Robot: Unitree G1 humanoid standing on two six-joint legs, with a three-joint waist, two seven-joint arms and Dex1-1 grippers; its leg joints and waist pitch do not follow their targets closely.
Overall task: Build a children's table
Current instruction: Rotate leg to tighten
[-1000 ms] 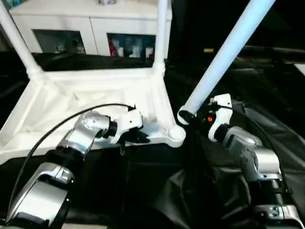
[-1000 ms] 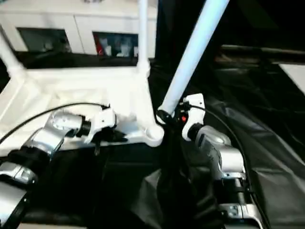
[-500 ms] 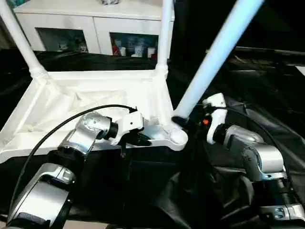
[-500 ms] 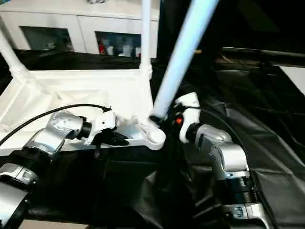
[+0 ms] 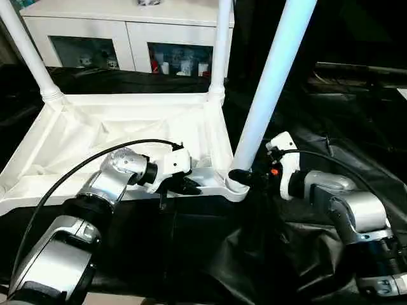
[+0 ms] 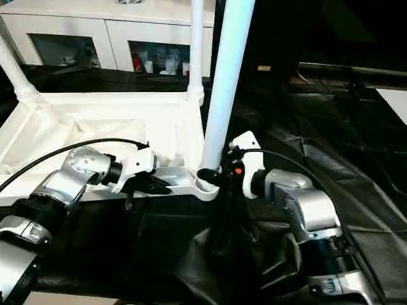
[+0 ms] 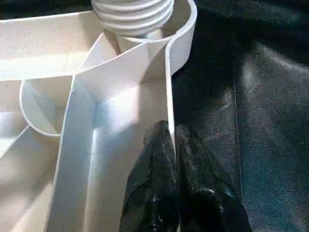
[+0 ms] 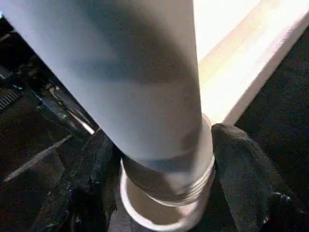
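Left gripper point(image 7: 176, 145) pinches the near rim of the upturned tabletop point(image 5: 127, 127), its two black fingers closed on the thin wall to steady it on the black-sheeted work table point(image 5: 356, 133). Two legs already stand in the far corners. Further right, the right gripper point(image 8: 159, 193) is clamped around the base of a third leg point(image 5: 270, 82), whose threaded end sits at the mouth of the near-right corner socket point(image 5: 234, 185). Judged from here, the leg should be brought plumb before twisting, with the rim held firm.
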